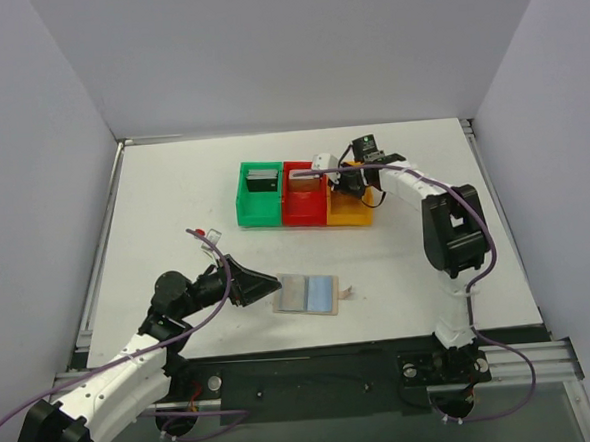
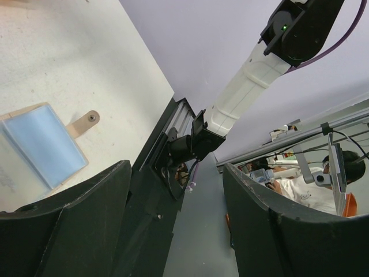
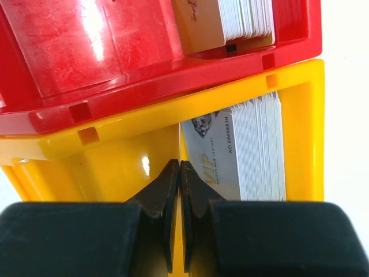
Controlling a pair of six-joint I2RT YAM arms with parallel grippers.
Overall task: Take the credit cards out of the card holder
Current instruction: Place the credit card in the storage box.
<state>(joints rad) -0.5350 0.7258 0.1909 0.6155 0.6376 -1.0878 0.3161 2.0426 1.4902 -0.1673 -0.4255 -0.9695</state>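
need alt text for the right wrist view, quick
The right pincer, shut on a thin card, points into a yellow bin holding a stack of grey cards. Beyond it, at the top of the view, a red bin holds a brownish stack.
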